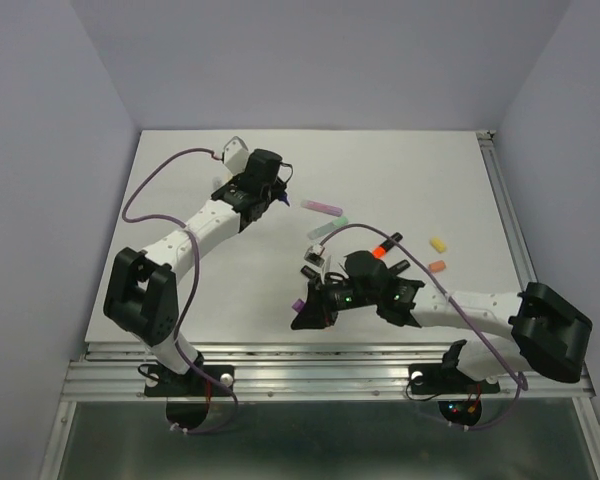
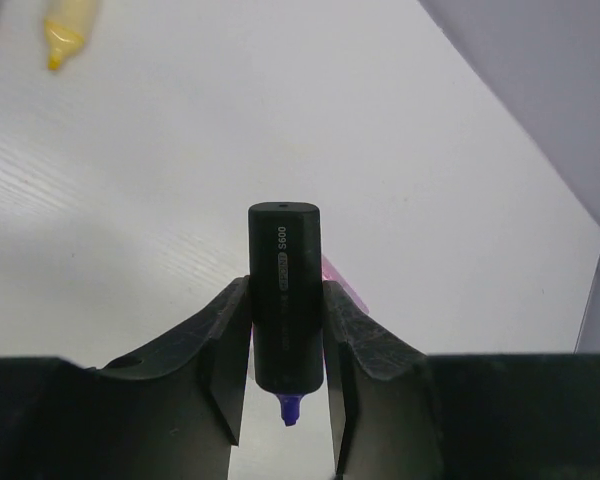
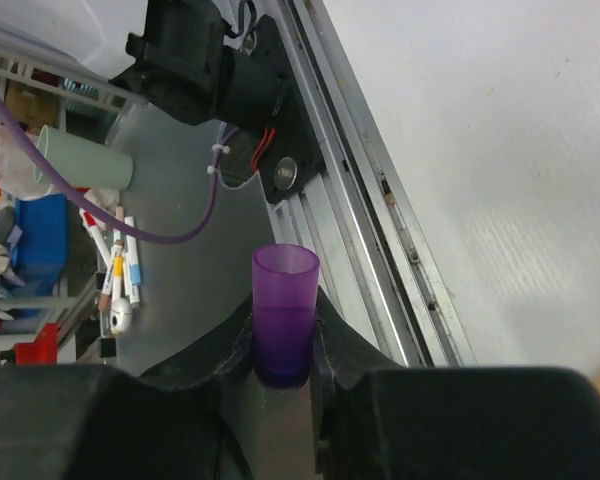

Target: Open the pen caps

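**A:** What does the left arm have?

**B:** The left gripper (image 2: 286,335) is over the white table (image 1: 400,170), a little left of its middle. Its jaws are narrowed onto a black-barrelled pen (image 2: 283,250), pinching it across the barrel. The pen's purple tip (image 2: 290,408) is bare and points away from the wrist camera, and its flat end points toward it.

**A:** And next along?

**B:** The right gripper (image 3: 285,365) is raised near the table's front edge, its jaws closed tight on a purple cap (image 3: 285,305). The cap's open mouth faces the wrist camera, and the aluminium rail (image 3: 365,210) runs past beyond it.

**A:** So that pen and cap are separate?

**B:** Well apart, one in each gripper.

**A:** Anything lying loose?

**B:** Further right, a pastel pink pen (image 1: 320,207) and a mint pen (image 1: 329,228) lie near each other. Then comes a black pen with an orange end (image 1: 382,249). Furthest right, a yellow cap (image 1: 439,244) and an orange cap (image 1: 437,266) lie near each other. I cannot tell whether the pastel pens are capped.
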You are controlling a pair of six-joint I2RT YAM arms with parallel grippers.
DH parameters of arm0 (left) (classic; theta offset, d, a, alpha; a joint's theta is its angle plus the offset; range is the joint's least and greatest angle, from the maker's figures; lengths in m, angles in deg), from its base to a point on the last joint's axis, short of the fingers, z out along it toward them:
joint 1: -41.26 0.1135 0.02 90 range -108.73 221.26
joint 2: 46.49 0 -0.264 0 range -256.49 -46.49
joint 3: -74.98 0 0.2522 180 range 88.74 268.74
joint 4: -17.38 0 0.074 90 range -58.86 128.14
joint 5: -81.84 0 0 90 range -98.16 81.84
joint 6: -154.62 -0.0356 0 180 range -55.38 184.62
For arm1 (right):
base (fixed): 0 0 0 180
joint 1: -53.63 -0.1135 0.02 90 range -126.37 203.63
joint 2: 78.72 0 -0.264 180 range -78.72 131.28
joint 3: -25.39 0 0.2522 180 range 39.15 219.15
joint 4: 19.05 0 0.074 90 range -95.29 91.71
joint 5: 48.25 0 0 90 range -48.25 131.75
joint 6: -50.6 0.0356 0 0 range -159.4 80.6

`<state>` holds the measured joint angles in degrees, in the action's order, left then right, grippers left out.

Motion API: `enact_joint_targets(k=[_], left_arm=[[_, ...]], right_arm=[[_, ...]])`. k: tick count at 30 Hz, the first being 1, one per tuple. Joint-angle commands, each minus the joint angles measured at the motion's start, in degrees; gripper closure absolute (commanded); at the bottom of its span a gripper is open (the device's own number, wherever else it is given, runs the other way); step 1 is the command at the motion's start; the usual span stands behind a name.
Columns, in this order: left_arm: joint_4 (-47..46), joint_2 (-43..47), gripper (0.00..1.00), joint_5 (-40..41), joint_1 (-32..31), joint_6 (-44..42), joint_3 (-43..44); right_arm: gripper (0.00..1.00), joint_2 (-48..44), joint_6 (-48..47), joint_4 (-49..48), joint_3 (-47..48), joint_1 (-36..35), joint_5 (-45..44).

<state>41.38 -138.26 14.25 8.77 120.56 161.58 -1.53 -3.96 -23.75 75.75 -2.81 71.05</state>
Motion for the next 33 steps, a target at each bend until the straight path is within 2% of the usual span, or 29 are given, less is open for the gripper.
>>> enact_joint_targets(k=[1,6,8,9,11,12,15,18,23,25,31,33], left_arm=[[-3.0,-0.1,1.0,4.7,2.0,-1.5,2.9],[-1.9,0.8,1.0,2.6,5.8,-4.2,0.8],[-1.9,1.2,1.0,0.8,8.0,-10.1,0.6],[-0.2,0.5,1.0,0.2,9.4,-15.0,1.2],[2.8,-0.4,1.0,0.6,11.0,-18.2,2.1],[4.4,-1.6,1.0,-0.2,13.0,-21.2,2.7],[5.2,-2.7,1.0,-3.2,16.0,-26.1,2.4],[5.7,-4.6,1.0,-5.0,19.7,-30.8,1.4],[6.1,-8.2,1.0,-7.3,26.7,-32.8,2.2],[5.5,-10.6,1.0,-6.9,27.6,-33.4,3.0],[6.2,-20.4,1.0,-6.7,29.9,-36.7,11.5],[6.7,-23.3,0.97,-7.8,30.9,-37.4,14.6]], right_arm=[[0.99,-3.9,4.8,-4.9,-4.0,-0.3,-2.5],[0.99,-4.8,0.3,10.2,1.1,-0.1,-12.2],[0.99,-4.9,-0.5,13.3,3.2,1.7,-16.2],[0.99,-5.4,-0.5,15.7,3.5,4.6,-17.6],[0.99,-6.3,-0.1,17.5,3.4,8.5,-18.9],[0.99,-7.4,0.0,20.9,3.4,12.1,-21.9],[0.99,-9.1,0.0,28.8,4.2,16.9,-28.6],[0.99,-13.6,0.8,36.3,4.1,24.2,-40.0],[0.99,-16.5,1.9,43.3,2.9,31.3,-45.4],[0.99,-16.5,1.4,44.4,2.4,33.7,-46.9],[0.99,-16.0,0.8,45.3,2.1,37.5,-47.0],[0.99,-16.3,0.7,46.2,2.0,38.2,-46.6]])
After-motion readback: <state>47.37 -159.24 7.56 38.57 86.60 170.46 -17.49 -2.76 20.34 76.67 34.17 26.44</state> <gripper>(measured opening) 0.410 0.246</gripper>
